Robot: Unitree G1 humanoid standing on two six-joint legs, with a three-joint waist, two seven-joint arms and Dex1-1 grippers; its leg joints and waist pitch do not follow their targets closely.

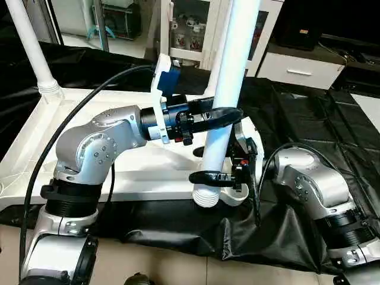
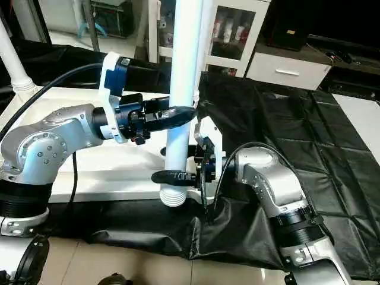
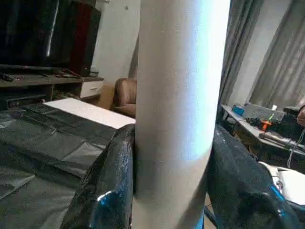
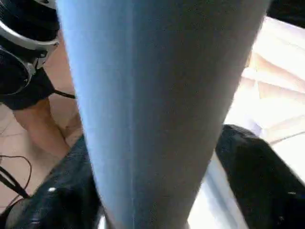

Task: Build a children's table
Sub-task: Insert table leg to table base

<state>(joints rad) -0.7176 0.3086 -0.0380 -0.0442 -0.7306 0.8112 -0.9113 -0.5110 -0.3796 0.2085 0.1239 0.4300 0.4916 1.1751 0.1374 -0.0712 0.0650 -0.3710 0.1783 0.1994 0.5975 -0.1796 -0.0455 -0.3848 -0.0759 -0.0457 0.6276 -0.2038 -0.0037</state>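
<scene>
The children's table top (image 1: 142, 172) lies upside down on a black sheet. One white leg (image 1: 228, 89) stands upright at its near right corner, its ribbed end at the socket (image 1: 208, 199). My left gripper (image 1: 228, 116) is shut on this leg about a third of the way up; its fingers (image 3: 109, 181) press both sides of the tube. My right gripper (image 1: 208, 172) sits low on the same leg just above the socket, its fingers (image 4: 257, 167) flanking the tube with a gap on one side. Another leg (image 1: 32, 47) stands in the far left corner.
The black sheet (image 1: 309, 119) covers the work table to the right and behind. A white cabinet with glass doors (image 1: 190, 29) and a white drawer unit (image 1: 300, 68) stand at the back. Tan floor (image 1: 178, 267) shows at the near edge.
</scene>
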